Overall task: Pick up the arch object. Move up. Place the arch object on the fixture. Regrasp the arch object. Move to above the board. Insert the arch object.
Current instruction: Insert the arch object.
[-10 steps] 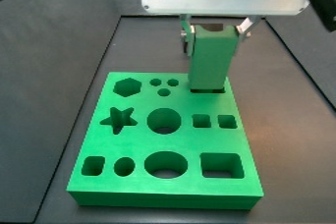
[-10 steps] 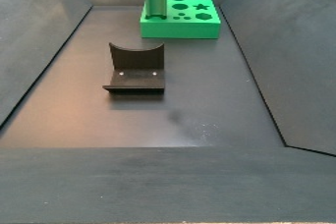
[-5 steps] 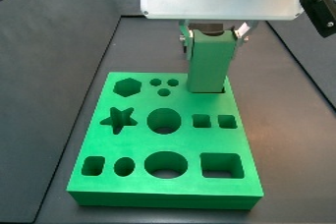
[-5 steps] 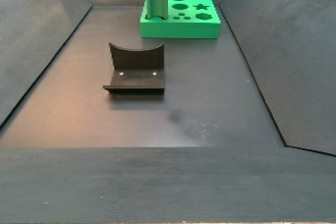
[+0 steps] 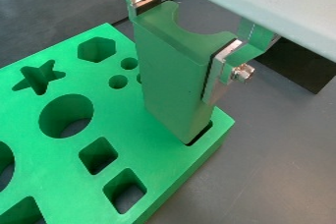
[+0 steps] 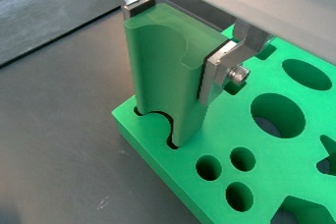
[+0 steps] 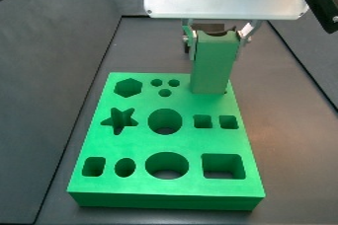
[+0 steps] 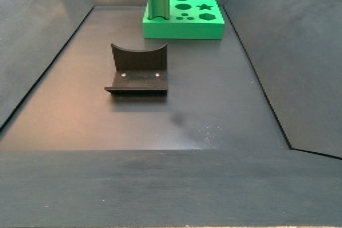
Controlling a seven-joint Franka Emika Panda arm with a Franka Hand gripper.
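The arch object (image 7: 214, 63) is a tall muted-green block held upright with its lower end just over the arch cut-out at the far right corner of the board (image 7: 158, 197), a bright green slab with shaped holes. My gripper (image 7: 214, 34) comes down from above and is shut on the arch's upper part. Both wrist views show the silver fingers (image 5: 226, 66) (image 6: 221, 66) pressed on opposite sides of the arch (image 5: 178, 81) (image 6: 164, 81), whose curved notch faces sideways. The fixture (image 8: 138, 69), dark with a U-shaped dip, stands bare on the floor nearer the camera than the board (image 8: 187, 30).
Dark sloping walls (image 8: 47, 67) enclose the black floor on both sides. The board's other cut-outs, among them a star (image 7: 119, 120), a hexagon (image 7: 126, 87) and circles, hold nothing.
The gripper and the arch object have come down a little; the arch is slightly closer to its cut-out. Nothing else has moved.
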